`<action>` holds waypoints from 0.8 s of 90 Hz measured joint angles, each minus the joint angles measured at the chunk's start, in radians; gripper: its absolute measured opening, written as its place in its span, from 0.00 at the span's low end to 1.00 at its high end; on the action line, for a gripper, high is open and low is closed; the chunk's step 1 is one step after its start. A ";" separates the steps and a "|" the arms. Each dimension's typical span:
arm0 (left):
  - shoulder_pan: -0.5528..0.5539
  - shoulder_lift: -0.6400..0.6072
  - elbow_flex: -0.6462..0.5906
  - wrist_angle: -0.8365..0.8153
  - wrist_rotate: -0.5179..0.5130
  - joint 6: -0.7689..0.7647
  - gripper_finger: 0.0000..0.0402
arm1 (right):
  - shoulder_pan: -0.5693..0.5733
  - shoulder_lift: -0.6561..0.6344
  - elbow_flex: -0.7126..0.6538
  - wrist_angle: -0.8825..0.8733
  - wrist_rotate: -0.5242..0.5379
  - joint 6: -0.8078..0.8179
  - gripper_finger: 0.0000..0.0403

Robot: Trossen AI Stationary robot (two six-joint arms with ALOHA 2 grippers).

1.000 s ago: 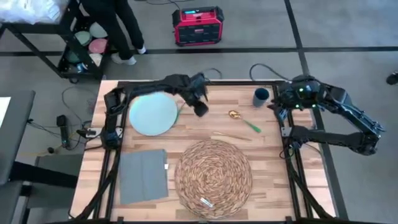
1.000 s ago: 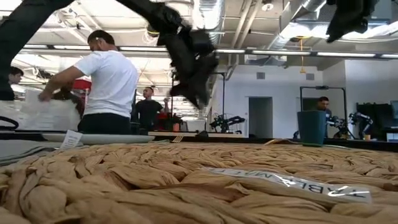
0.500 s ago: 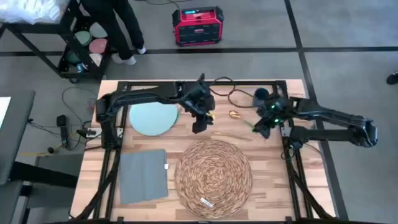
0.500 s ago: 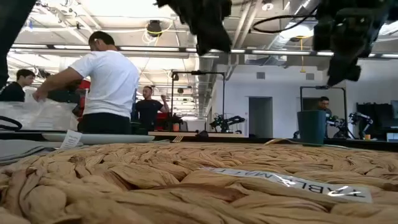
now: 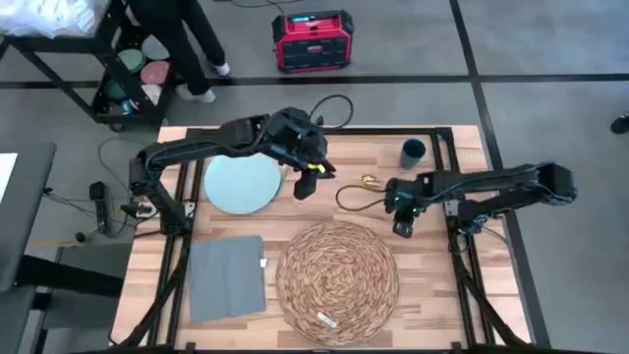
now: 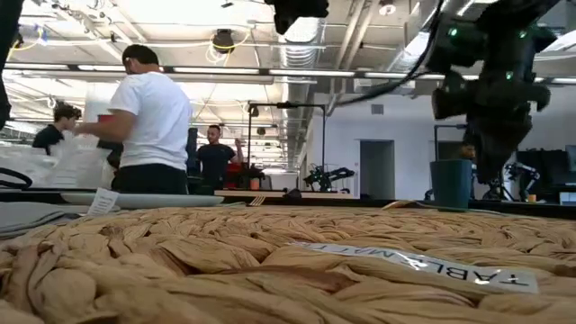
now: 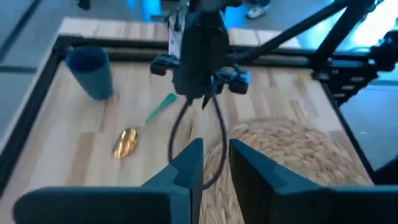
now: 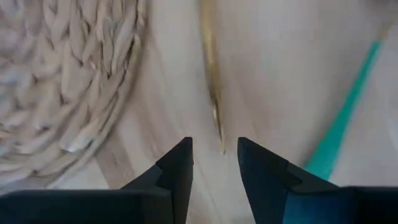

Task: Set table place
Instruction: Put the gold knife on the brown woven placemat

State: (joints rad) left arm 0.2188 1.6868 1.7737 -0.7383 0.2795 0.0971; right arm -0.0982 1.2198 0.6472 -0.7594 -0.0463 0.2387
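Lower centre of the high view: one woven placemat (image 5: 337,282) flat on the plank table (image 5: 432,295). Probably light, pliable, rough to grip; best pinched at its rim. Also one plate (image 5: 242,183), napkin (image 5: 227,276), cup (image 5: 413,151), spoon (image 5: 385,190). Right gripper (image 5: 402,227) low beside the mat, slightly parted, empty; left gripper (image 5: 304,187) likewise, by the plate.

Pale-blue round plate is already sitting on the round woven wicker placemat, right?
No. The high view shows the pale-blue round plate lying on the bare light wooden plank table, apart from the round woven wicker placemat, which carries nothing.
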 joint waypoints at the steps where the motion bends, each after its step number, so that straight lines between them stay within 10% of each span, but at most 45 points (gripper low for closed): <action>1: 0.000 0.000 0.000 -0.002 0.000 0.000 0.15 | 0.004 0.006 0.000 0.003 0.000 -0.001 0.28; 72: -0.002 -0.001 0.000 -0.064 -0.003 0.013 0.15 | -0.040 0.188 0.001 0.131 0.039 -0.077 0.28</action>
State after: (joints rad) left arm 0.2167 1.6855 1.7737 -0.8024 0.2763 0.1097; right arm -0.1379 1.4073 0.6479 -0.6287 -0.0071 0.1616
